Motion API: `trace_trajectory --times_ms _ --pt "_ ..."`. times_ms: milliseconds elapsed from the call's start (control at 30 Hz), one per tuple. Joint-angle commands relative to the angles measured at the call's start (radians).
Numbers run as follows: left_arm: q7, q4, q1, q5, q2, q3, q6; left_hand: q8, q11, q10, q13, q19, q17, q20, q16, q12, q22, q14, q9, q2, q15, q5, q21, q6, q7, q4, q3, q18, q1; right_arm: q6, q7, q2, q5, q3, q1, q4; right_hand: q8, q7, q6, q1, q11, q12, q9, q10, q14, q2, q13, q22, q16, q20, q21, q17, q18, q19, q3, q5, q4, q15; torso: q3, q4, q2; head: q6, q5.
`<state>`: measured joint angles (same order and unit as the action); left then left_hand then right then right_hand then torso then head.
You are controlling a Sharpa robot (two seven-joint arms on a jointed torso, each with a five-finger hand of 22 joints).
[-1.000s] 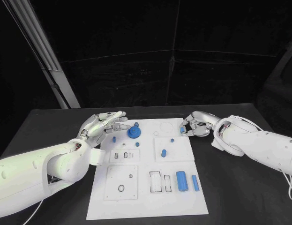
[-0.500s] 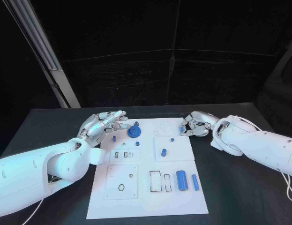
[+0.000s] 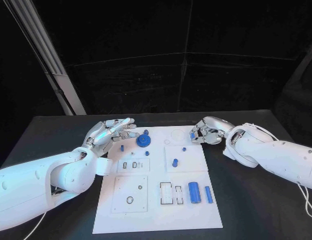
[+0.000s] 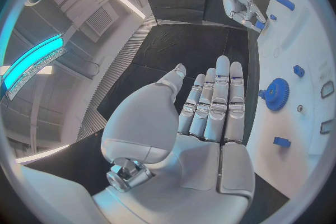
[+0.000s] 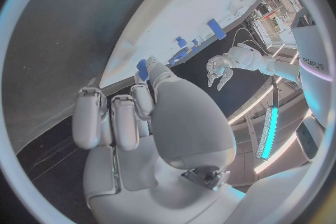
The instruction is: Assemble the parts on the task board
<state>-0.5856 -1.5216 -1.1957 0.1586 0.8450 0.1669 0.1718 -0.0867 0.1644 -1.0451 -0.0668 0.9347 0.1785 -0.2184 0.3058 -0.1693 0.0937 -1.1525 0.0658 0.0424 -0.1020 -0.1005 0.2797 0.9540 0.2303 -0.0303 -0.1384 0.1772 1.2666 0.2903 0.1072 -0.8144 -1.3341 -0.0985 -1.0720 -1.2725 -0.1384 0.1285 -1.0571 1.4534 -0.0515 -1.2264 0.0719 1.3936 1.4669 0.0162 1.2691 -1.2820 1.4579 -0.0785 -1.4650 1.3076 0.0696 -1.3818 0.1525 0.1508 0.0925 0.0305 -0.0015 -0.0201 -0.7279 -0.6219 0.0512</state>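
My right hand (image 3: 205, 134) pinches a small blue part (image 3: 194, 136) over the task board's (image 3: 156, 220) far right corner; a thin grip could let it slip. My left hand (image 3: 112, 132) hangs empty, fingers straight, beside the blue gear (image 3: 142, 142).

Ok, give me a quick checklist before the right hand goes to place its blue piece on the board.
1. Right hand holds a small blue part: ok, pinched at its fingertips.
2. Part seated squarely in the grip: cannot tell, fingers hide most of it.
3. Left hand out of the way: ok, fingers straight and apart, holding nothing, at the task board's far left edge.
4. Blue gear undisturbed: ok, it stands on the board apart from both hands.
5. Target socket under the right hand free: cannot tell.
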Motion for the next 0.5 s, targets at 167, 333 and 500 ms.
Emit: trace_trajectory --times_ms 167,333,500 --pt "-0.002 0.001 -0.002 -0.001 0.005 -0.001 -0.009 0.000 -0.002 0.000 0.001 0.006 0.001 -0.003 -0.007 0.003 -0.001 0.004 0.000 0.004 -0.003 0.002 -0.006 0.000 -0.004 0.005 0.002 0.007 0.009 0.079 -0.064 -0.012 0.010 -0.002 -0.002 -0.105 -0.003 -0.017 -0.033 0.004 0.025 0.000 0.006 0.025 0.060 0.024 -0.001 -0.001 0.003 0.004 -0.004 0.038 -0.009 -0.008 0.009 -0.002 0.000 0.010 -0.0044 0.0002 0.007 -0.001 -0.002" --pt "-0.004 0.009 -0.003 0.002 0.006 -0.001 -0.007 0.000 -0.002 0.000 0.001 0.006 0.001 -0.003 -0.007 0.004 -0.001 0.004 0.000 0.004 -0.003 0.001 -0.006 0.000 -0.004 0.006 0.001 0.007 0.009 0.088 -0.121 0.009 -0.004 -0.002 -0.003 -0.171 -0.003 -0.018 -0.035 0.002 0.026 0.001 0.006 0.024 0.060 0.025 -0.001 -0.001 0.003 0.005 -0.004 0.037 -0.009 -0.007 0.010 -0.003 0.001 0.011 -0.0075 0.0009 0.015 -0.010 -0.011" --pt "-0.006 0.026 -0.006 0.005 0.000 -0.001 -0.005 0.000 -0.002 0.000 0.001 0.006 0.002 -0.003 -0.007 0.004 -0.001 0.004 0.000 0.004 -0.003 0.001 -0.006 0.001 -0.004 0.006 0.001 0.007 0.009 0.082 -0.196 0.073 -0.064 -0.002 -0.003 -0.199 0.000 -0.019 -0.037 -0.013 0.027 0.008 0.005 0.021 0.058 0.020 -0.007 0.006 -0.002 0.006 -0.002 0.028 -0.007 -0.003 0.012 -0.001 0.004 0.012 -0.0123 -0.0011 0.025 -0.023 -0.021"
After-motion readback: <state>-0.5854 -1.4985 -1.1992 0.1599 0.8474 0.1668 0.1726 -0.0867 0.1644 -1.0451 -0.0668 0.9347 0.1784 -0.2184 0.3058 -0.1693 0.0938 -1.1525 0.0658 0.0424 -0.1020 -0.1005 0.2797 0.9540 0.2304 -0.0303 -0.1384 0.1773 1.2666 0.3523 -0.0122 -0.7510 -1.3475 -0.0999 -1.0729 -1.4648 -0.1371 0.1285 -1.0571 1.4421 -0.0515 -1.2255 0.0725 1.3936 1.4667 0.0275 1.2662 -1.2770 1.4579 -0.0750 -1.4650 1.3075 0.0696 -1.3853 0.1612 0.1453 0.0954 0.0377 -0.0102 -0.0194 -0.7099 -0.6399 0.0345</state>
